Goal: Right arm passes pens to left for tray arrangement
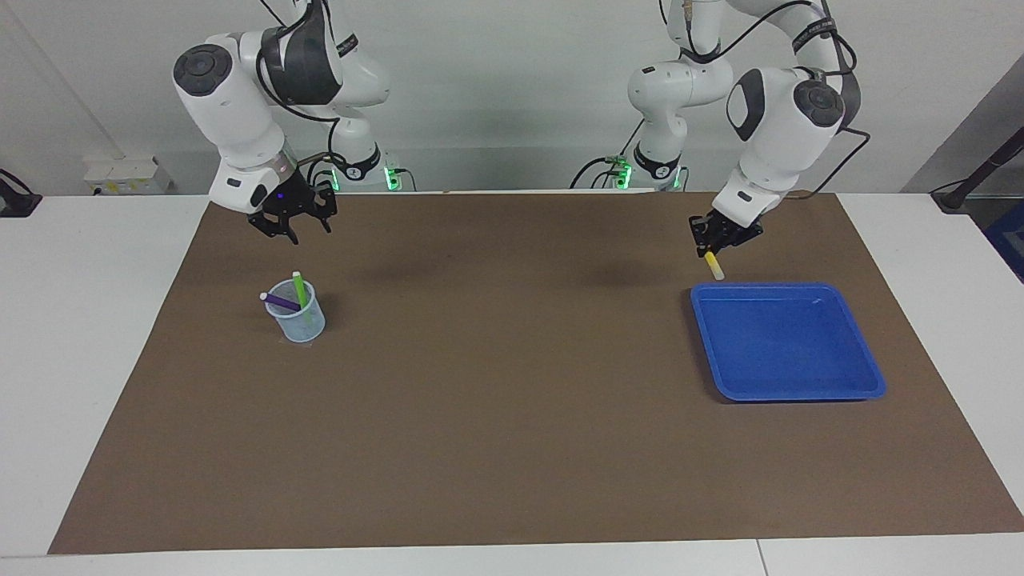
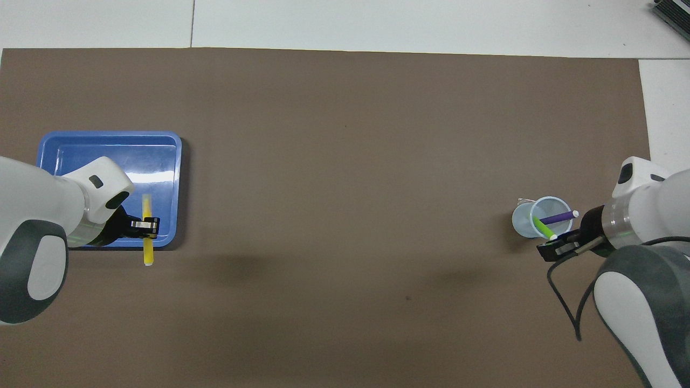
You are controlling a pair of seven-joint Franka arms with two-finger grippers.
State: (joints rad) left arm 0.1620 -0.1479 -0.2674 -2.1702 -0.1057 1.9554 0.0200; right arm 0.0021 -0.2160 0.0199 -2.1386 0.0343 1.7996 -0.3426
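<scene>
My left gripper (image 1: 720, 237) pinches the light, stiff, slippery yellow pen (image 1: 714, 266) mid-barrel above the tray's (image 1: 864, 372) rim, while my right gripper (image 1: 293, 214) moves spread over the cup (image 1: 298, 320).

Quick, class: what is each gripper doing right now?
Left gripper: shut on the yellow pen, over the tray rim.
Right gripper: open, empty, above the cup.

Yellow pen above the tray edge

My left gripper (image 2: 151, 225) grips the yellow pen (image 2: 146, 237) at middle left, over the blue tray (image 2: 108, 141).
</scene>
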